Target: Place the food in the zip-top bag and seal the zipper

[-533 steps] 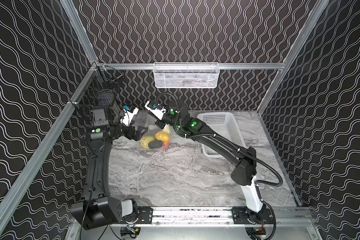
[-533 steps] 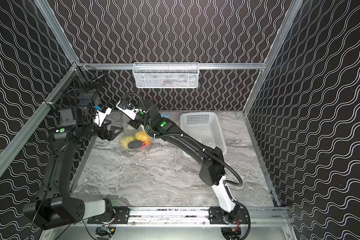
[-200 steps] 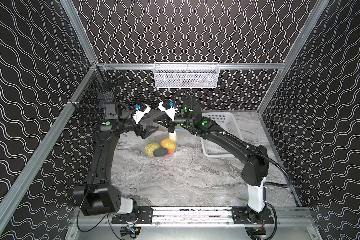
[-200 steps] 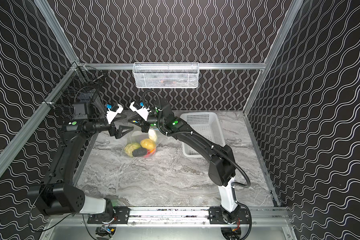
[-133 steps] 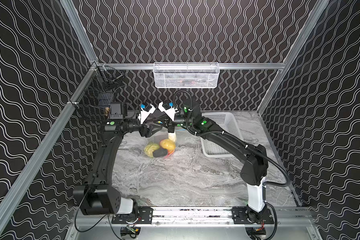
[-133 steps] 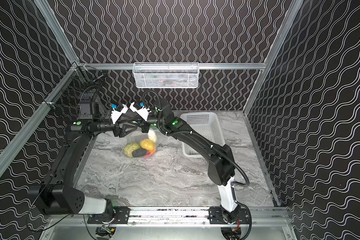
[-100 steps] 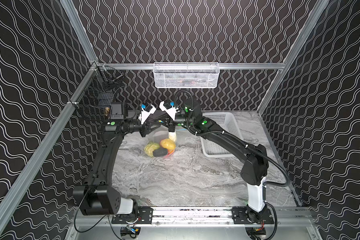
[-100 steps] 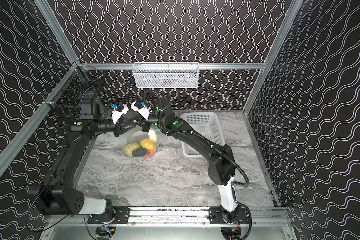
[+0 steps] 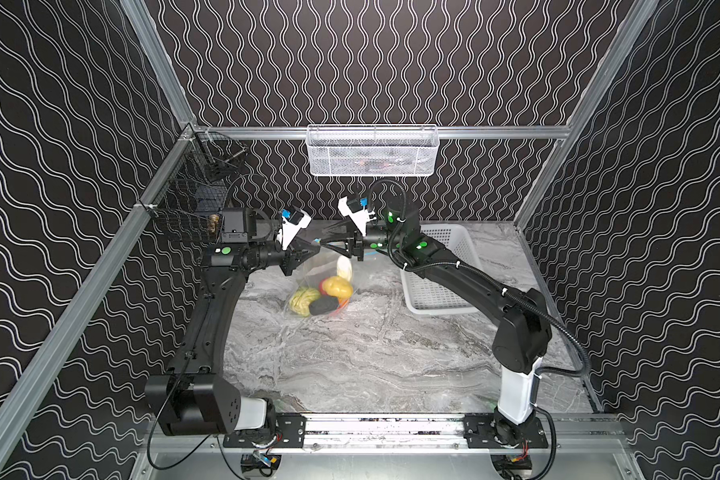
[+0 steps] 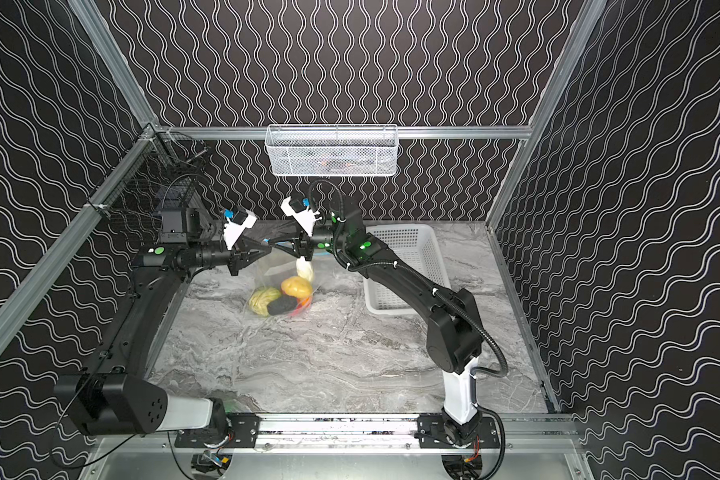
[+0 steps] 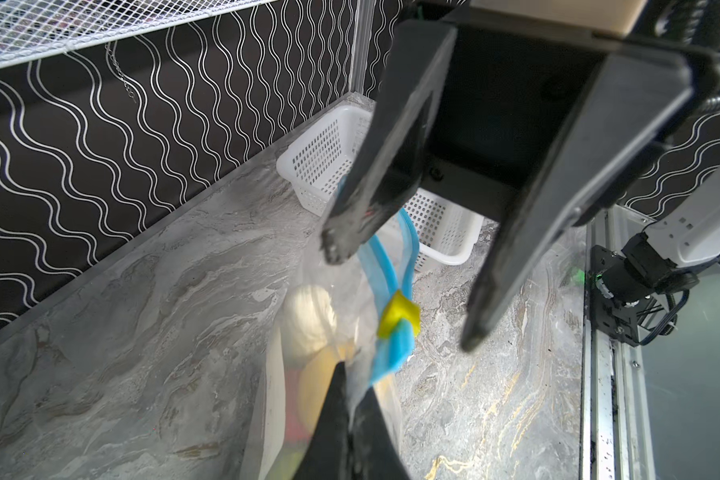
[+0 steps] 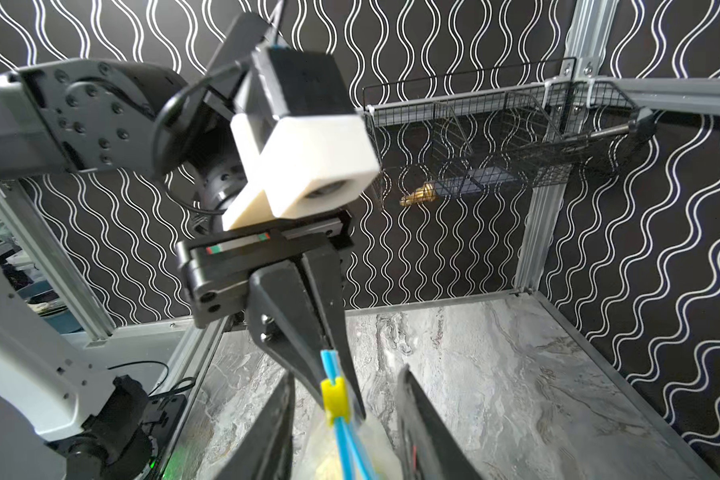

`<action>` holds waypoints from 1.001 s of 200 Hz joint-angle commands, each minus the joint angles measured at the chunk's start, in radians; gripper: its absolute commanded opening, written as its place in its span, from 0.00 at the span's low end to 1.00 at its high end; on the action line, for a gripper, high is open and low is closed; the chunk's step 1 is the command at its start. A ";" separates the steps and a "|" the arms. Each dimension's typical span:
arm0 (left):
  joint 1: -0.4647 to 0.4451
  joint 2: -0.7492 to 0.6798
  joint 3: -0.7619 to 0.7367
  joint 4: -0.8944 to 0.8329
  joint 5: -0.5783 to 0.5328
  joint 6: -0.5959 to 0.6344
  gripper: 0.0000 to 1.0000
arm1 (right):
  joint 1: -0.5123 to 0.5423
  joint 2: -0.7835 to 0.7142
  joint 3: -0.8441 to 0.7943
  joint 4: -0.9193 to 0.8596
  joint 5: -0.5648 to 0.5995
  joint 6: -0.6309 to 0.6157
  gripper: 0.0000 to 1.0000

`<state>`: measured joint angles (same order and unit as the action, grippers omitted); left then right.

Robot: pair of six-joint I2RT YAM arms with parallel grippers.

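Clear floppy plastic zip-top bag [image 9: 313, 272]: hangs centre-far between grippers, toy produce [image 9: 336, 286] inside. Light-blue zipper strip [image 11: 377, 266], yellow slider tab [image 11: 398, 318]. Left gripper [image 9: 314, 250] clenched on bag corner. Right gripper [image 11: 400, 291] parted, straddling slider.

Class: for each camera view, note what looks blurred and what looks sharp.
Left wrist view: the left pincer, near the lens, is soft, as is the food inside the zip-top bag; the white basket is crisp. Right wrist view: the white camera block has smeared edges. Both top views: sharp, evenly lit, frame posts splaying outward.
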<state>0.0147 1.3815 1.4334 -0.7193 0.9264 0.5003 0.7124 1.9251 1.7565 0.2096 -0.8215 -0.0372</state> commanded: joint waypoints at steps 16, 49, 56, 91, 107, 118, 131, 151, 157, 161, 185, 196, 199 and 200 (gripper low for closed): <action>0.002 -0.007 0.003 0.024 0.014 -0.007 0.00 | 0.001 -0.013 0.003 0.003 -0.028 -0.020 0.35; 0.002 -0.003 0.007 0.021 0.013 -0.008 0.00 | 0.001 -0.002 0.023 -0.036 -0.024 -0.042 0.34; 0.002 -0.005 0.007 0.022 0.015 -0.009 0.00 | 0.002 -0.002 0.025 -0.044 -0.020 -0.052 0.33; 0.001 -0.001 0.007 0.032 0.028 -0.024 0.00 | 0.005 -0.007 0.026 -0.081 0.002 -0.091 0.29; 0.002 0.001 0.012 0.029 0.030 -0.025 0.00 | 0.009 -0.001 0.048 -0.117 0.005 -0.111 0.29; 0.001 0.003 0.013 0.032 0.030 -0.027 0.00 | 0.012 0.004 0.061 -0.139 0.009 -0.125 0.29; 0.002 0.002 0.012 0.033 0.030 -0.028 0.00 | 0.016 0.005 0.063 -0.148 0.014 -0.133 0.27; 0.002 0.001 0.006 0.041 0.026 -0.032 0.00 | 0.021 0.002 0.057 -0.147 0.023 -0.134 0.23; 0.001 0.001 0.005 0.042 0.024 -0.034 0.00 | 0.021 0.002 0.058 -0.147 0.027 -0.136 0.23; 0.001 0.001 0.005 0.042 0.023 -0.035 0.00 | 0.021 0.002 0.058 -0.149 0.032 -0.137 0.23; 0.001 -0.002 0.007 0.035 0.020 -0.030 0.00 | 0.021 0.002 0.057 -0.153 0.044 -0.143 0.22; 0.001 -0.004 0.007 0.034 0.018 -0.028 0.00 | 0.022 0.000 0.057 -0.154 0.045 -0.143 0.22; 0.002 -0.004 0.007 0.034 0.018 -0.029 0.00 | 0.022 0.000 0.058 -0.154 0.045 -0.144 0.22; 0.001 -0.004 0.007 0.034 0.018 -0.028 0.00 | 0.022 0.000 0.058 -0.153 0.045 -0.144 0.22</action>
<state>0.0147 1.3834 1.4357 -0.7132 0.9287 0.4751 0.7322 1.9282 1.8088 0.0647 -0.7849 -0.1596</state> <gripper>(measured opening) 0.048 0.218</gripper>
